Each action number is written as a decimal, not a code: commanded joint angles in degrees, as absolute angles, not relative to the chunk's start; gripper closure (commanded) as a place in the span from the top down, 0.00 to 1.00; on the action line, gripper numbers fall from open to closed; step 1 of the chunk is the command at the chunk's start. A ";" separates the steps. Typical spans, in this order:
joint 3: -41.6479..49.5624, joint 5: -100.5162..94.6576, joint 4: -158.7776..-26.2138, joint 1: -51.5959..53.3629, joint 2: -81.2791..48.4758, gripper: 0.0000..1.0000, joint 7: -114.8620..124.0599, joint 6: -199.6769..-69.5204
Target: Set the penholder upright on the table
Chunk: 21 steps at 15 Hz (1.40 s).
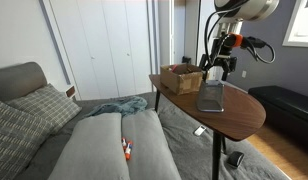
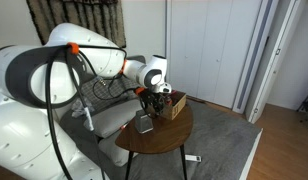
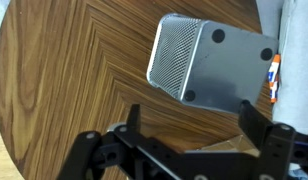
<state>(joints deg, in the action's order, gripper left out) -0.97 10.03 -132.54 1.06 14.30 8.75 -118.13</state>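
The penholder (image 3: 209, 62) is a grey metal mesh cup on the wooden table (image 3: 64, 80). In the wrist view its solid base with dark round feet faces the camera, with a mesh side to the left. It also shows in both exterior views (image 1: 211, 96) (image 2: 146, 124), near the middle of the table (image 1: 244, 115) (image 2: 159, 150). My gripper (image 3: 194, 125) is open and empty, its two dark fingers spread apart just short of the penholder. In both exterior views the gripper (image 1: 222, 68) (image 2: 149, 100) hangs above the tabletop between the penholder and the brown box.
A brown open box (image 1: 181, 78) (image 2: 172, 105) stands at one end of the table. A grey sofa (image 1: 104, 145) with a small orange item (image 1: 125, 150) lies beside the table. A dark bench (image 1: 289, 105) stands beyond the table.
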 commanded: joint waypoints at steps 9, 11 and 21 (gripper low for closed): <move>-1.32 14.55 -127.92 2.15 13.64 1.00 9.58 -112.75; -1.86 13.07 -126.27 1.92 12.78 1.00 10.95 -109.62; -2.37 11.66 -120.18 1.36 5.41 1.00 16.75 -99.42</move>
<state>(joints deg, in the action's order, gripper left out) -2.14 12.41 -124.17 1.70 8.84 14.14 -102.97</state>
